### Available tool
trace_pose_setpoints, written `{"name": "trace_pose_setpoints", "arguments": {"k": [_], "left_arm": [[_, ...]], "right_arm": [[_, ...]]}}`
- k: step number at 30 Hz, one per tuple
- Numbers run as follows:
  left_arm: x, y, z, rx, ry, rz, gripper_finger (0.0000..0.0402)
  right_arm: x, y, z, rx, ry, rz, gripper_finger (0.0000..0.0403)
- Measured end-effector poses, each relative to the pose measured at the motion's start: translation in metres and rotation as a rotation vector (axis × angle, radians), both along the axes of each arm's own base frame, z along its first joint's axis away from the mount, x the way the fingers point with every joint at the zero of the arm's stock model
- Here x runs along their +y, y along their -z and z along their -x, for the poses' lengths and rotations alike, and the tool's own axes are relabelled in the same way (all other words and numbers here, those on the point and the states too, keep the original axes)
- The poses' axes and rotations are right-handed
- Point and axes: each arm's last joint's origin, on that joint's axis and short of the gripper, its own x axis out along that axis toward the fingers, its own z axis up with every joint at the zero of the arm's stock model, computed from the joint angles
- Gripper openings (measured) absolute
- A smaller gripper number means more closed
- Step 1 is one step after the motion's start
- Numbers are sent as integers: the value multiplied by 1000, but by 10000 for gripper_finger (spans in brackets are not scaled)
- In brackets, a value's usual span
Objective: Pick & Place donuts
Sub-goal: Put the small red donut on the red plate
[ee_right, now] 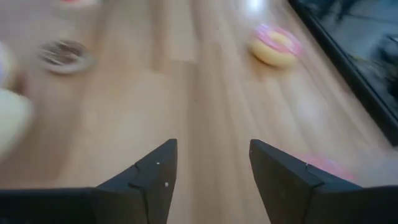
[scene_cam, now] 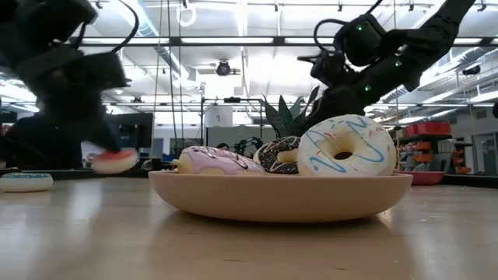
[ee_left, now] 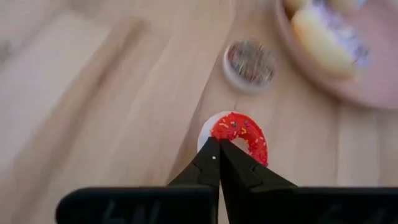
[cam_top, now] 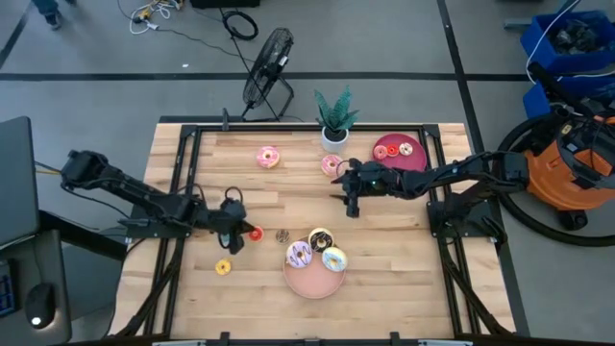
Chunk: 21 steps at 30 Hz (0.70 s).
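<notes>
Your left gripper (ee_left: pixel 217 155) is pinching its tapered dark fingers (ee_left: pixel 239 171) tight on the rim of the glossy red sprinkled donut (ee_left: pixel 242 134), a small ring held above the pale planked worktop (cam_top: pixel 404 259) beside the smooth pink plate (cam_top: pixel 312 282) holding three iced donuts (cam_top: pixel 299 255). Your right gripper (ee_right: pixel 211 165) is hovering over bare wood, its angular fingers spread and holding nothing.

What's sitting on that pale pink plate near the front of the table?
The pale pink plate holds three donuts: purple-iced, chocolate and white with blue stripes. Whatever lies beneath them on the plate is covered.
</notes>
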Motion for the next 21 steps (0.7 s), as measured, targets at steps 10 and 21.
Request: {"name": "trace_pose_setpoints", "arguments": {"k": [10,21], "left_arm": [[22,-26,-23,-264,-86,-310,4],[44,-23,-58,-442,-144,-530,3]], "right_arm": [[15,-10,-8,-124,-161,-17,210],[19,-6,-25,-302,-155,-41,209]]}}
